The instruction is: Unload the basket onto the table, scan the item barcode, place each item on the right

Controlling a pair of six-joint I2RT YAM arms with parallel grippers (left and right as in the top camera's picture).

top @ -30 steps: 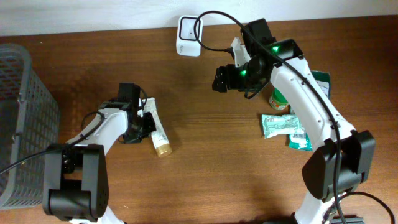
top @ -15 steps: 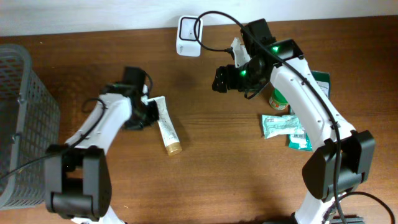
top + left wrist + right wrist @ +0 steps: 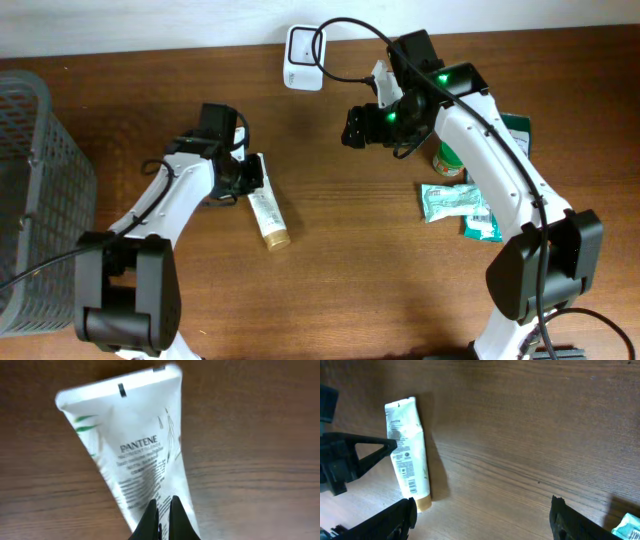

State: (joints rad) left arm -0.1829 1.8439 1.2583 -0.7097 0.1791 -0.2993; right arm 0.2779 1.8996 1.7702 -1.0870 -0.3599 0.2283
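Pantene tube point(image 3: 264, 205) hangs off the table, long axis crimp-to-cap, right at left gripper point(image 3: 162, 512) — jaws fully closed, gripping it; right gripper point(image 3: 480, 510) spread wide, empty — well apart.

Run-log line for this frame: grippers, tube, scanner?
left gripper: shut, tips at tube | tube: held above table by left gripper | right gripper: open, empty, above table | scanner: far table edge, apart from tube
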